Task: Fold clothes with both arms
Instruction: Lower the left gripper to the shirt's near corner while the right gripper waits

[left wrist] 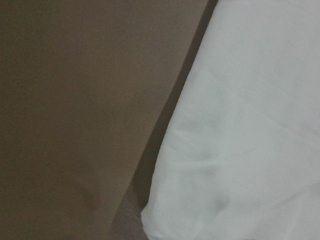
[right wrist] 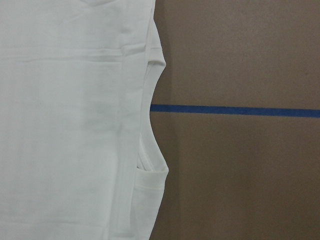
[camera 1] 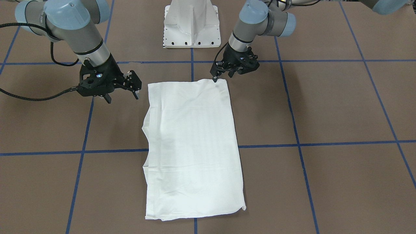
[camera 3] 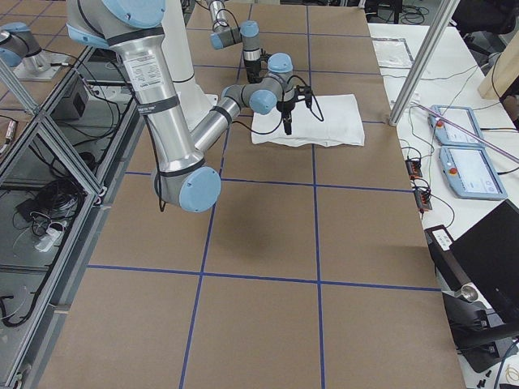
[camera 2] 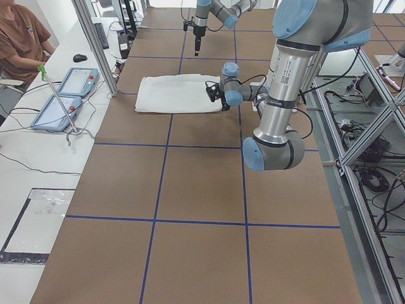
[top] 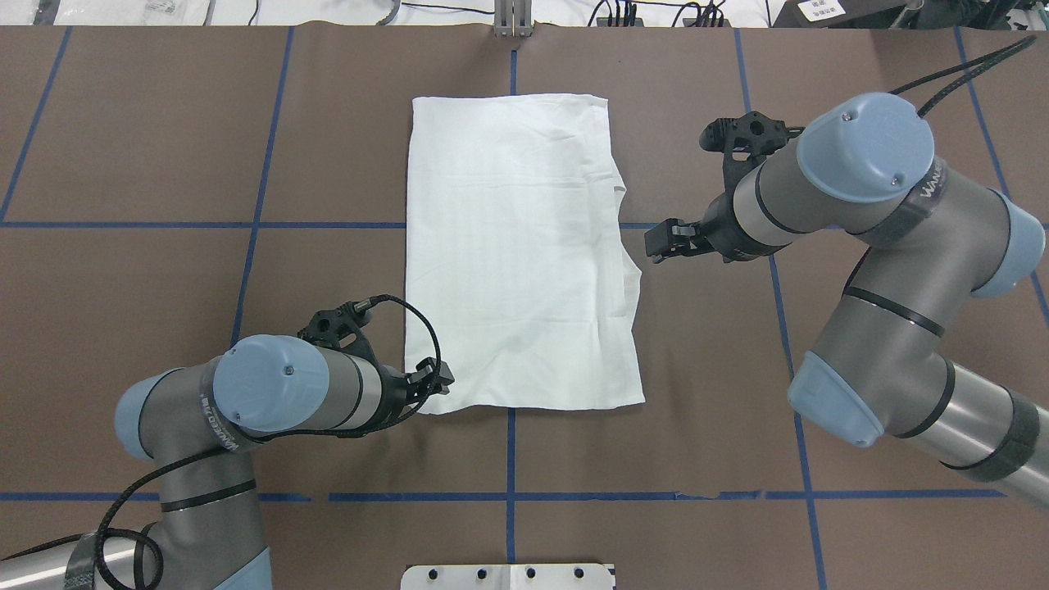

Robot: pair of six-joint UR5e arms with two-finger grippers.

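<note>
Now left tool [camera 1: 222, 77] at T-shirt [camera 1: 193, 146] corner — right tool [camera 1: 123, 97] apart.

Brown desk [camera 1: 325, 104] divided into squares by blue tape lines [camera 1: 325, 143]. Alongside it, a white side table [camera 2: 31, 149] carries two blue-edged control tablets [camera 2: 54, 114] and a black mouse [camera 2: 79, 57]. A person [camera 2: 22, 41] in a brown shirt sits there.

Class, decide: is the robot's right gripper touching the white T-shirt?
Apart. The overhead view shows bare brown table between the right gripper and the nearest edge of the T-shirt. The front-facing view shows the same gap.
</note>
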